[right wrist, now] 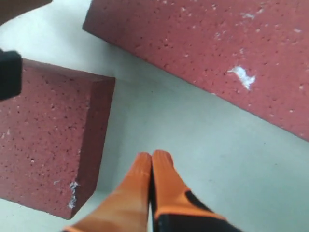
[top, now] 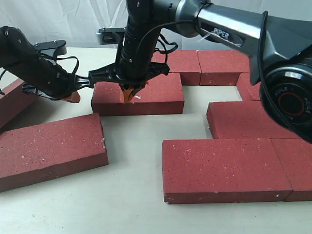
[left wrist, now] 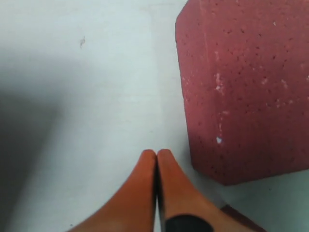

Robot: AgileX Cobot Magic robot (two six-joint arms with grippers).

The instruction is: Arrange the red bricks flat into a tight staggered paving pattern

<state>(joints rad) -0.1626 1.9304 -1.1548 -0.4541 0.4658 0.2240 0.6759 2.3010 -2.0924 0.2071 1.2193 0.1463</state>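
Nine red bricks (top: 224, 170) lying flat on tabletop (top: 131, 200). Bare lane opening at 6 o'clock of centre brick (top: 158, 92). Left gripper (top: 73, 97), right gripper (top: 128, 94): fingers pressing together, empty.

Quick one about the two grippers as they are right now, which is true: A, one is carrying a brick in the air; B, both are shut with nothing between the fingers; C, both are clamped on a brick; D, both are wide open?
B: the wrist views show the orange fingertips of the left gripper and the right gripper pressed together and empty, with a brick lying only off to the side.
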